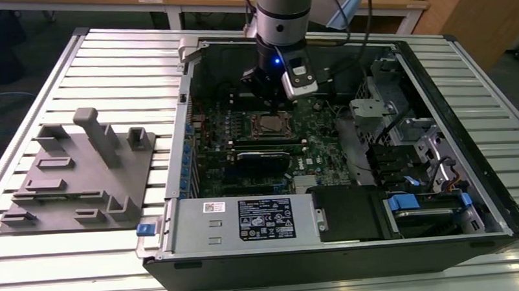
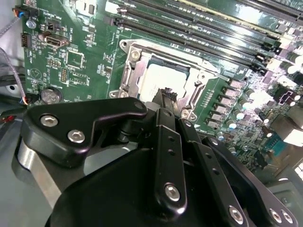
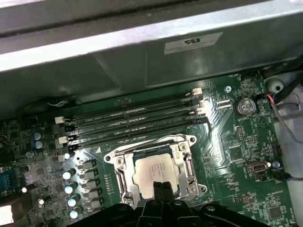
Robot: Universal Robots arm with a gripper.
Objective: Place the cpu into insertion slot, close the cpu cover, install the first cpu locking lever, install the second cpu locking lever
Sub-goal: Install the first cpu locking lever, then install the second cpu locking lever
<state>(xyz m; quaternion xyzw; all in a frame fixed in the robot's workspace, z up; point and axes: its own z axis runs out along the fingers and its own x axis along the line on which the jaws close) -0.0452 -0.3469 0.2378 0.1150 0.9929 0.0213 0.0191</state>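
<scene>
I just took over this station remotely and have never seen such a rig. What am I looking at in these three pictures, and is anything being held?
The exterior view looks down on an open computer case lying on a slatted metal table. A robot arm reaches down into the case from above, and its gripper hangs just over the green motherboard.

The two wrist views come from cameras riding on the arm, looking past the black gripper at the board. Both show the insertion slot with the cpu already lying in it and the cpu cover down around it. The fingertips meet right above the cpu and hold nothing.

On the exterior view's left, a grey holder tray rests on the table. Near the case's front edge sits the power supply box.
</scene>
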